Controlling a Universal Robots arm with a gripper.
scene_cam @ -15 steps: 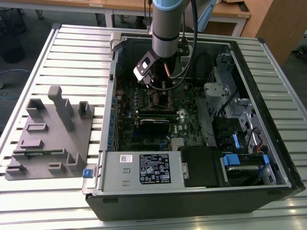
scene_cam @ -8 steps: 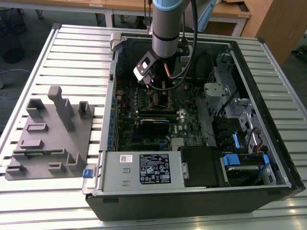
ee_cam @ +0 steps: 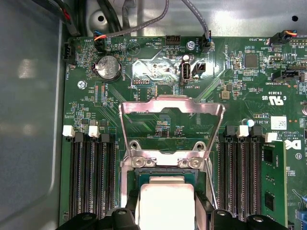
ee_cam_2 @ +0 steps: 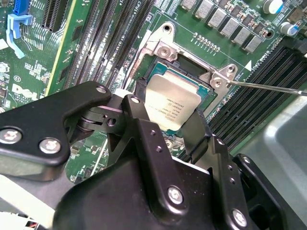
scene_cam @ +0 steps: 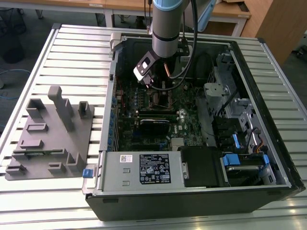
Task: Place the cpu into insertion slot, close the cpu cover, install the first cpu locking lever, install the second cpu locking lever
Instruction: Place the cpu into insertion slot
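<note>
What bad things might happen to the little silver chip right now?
The gripper is right at the cpu, over the insertion slot. If the chip goes down crooked, it may not sit flat in there. The cpu cover stands open beside the slot, so a bump might tip it onto the gripper. The thin locking lever pokes out close by and might get snagged.

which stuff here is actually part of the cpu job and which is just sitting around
For the job: cpu; claw around it; insertion slot; cpu cover, swung open; thin lever rod.
Just there: grey power supply box; grey holder block; coin battery; memory stick.
</note>
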